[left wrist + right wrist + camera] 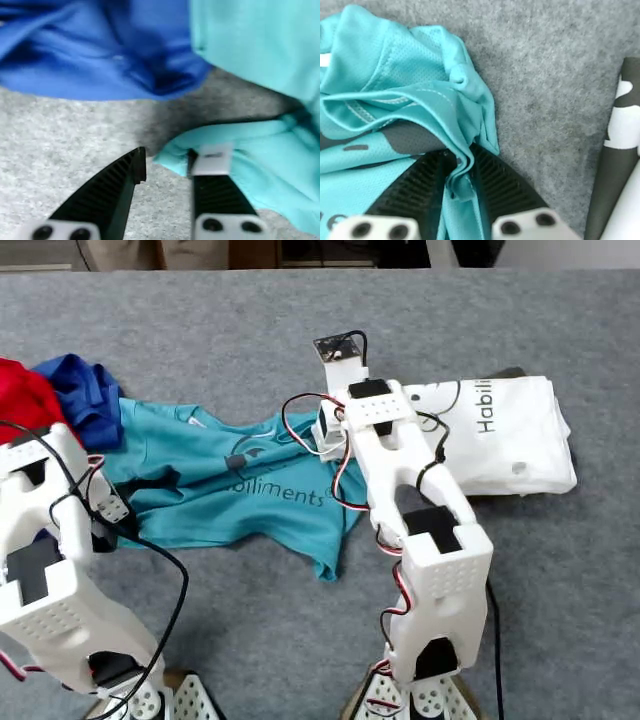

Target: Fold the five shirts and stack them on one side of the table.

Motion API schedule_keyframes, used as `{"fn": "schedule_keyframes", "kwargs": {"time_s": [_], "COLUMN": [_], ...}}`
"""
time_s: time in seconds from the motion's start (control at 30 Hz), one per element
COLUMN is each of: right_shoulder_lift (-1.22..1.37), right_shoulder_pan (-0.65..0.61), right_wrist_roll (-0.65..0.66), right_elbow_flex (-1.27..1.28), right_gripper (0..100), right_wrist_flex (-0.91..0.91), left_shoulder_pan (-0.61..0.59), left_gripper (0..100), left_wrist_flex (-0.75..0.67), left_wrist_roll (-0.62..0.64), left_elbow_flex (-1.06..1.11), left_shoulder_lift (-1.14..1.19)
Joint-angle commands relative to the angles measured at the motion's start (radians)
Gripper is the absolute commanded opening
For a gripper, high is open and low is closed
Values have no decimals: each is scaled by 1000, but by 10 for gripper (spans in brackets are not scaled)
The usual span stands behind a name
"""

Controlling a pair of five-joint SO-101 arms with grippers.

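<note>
Your teal shirt (pixel 225 480) lies spread and unfolded at the centre of the grey worktop (pixel 250 310), print side up, with 1 sleeve trailing toward 5 o'clock. Creases run across it, and its edge on the 3 o'clock side is bunched.

Your right hand (pixel 462 167) is holding the teal shirt. In the right wrist view both ribbed jaws are pinched together on a raised fold of the fabric, and a hem with pale stitching stands up just beyond them. In the high view the right arm (pixel 400 460) reaches from 6 o'clock to the shirt's 3 o'clock edge, where that fold sits.

Your left hand (pixel 167 160) stands narrowly parted. In the left wrist view a corner of teal hem lies between the jaws, against the one carrying the pale strip. The other jaw is clear of the cloth, over bare worktop. You cannot count this as a grip. In the high view the left arm (pixel 45 560) is at the shirt's 9 o'clock edge.

The white shirt (pixel 500 435) lies folded into a rectangle at 3 o'clock on the worktop, just beside the right arm and apart from the teal shirt. A dark layer shows beneath its far edge; what it is cannot be told.

The blue shirt (pixel 85 395) is crumpled at 10 o'clock, touching the teal shirt's shoulder. The red shirt (pixel 25 400) is bunched against the blue one at the worktop's 9 o'clock edge, partly hidden by the left arm.
</note>
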Motion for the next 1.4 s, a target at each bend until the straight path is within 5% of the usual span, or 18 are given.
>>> {"fn": "schedule_keyframes", "kwargs": {"time_s": [0.0, 0.23, 0.43, 0.67, 1.0, 1.37], "right_shoulder_lift": [27, 27, 27, -30, -510, -1245], "right_shoulder_pan": [1, 4, 1, -2, -13, -44], "right_wrist_roll": [-9, -9, 9, 87, 417, 684], "right_elbow_flex": [21, 21, 16, 15, 31, 526], "right_gripper": [2, 2, 2, 2, 2, 2], "right_wrist_flex": [12, 12, 54, 261, 729, 727], "left_shoulder_pan": [40, 58, 68, -31, -37, -92], "left_gripper": [67, 18, 18, 18, 18, 18], "left_wrist_flex": [-8, 14, 290, 414, 450, 434], "left_wrist_roll": [8, 3, -186, -196, -250, -259], "left_elbow_flex": [23, -49, -264, -471, -262, -126], "left_shoulder_lift": [-7, -18, -35, -282, -885, -1377]}}
